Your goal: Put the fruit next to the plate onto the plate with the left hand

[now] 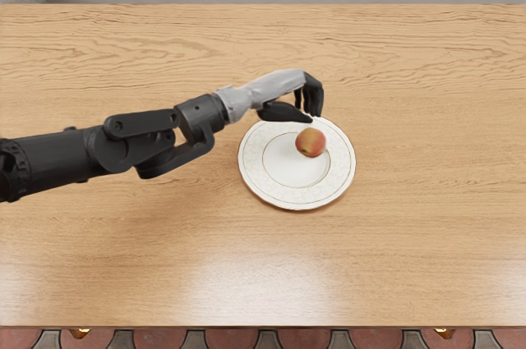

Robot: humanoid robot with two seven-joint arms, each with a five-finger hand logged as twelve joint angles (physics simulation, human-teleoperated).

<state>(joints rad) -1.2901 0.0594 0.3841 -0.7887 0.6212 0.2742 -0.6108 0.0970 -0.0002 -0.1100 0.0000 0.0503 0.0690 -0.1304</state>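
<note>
A small red-and-yellow apple lies on the white plate, a little above its middle. My left hand hovers just above and behind the apple, over the plate's far rim. Its dark fingers hang down, spread and relaxed, with a small gap between them and the fruit. They hold nothing. The left arm reaches in from the picture's left edge across the wooden table.
The wooden table runs to its far edge at the top, where a grey wall begins. A tiled floor shows below the near edge. No other objects lie around the plate.
</note>
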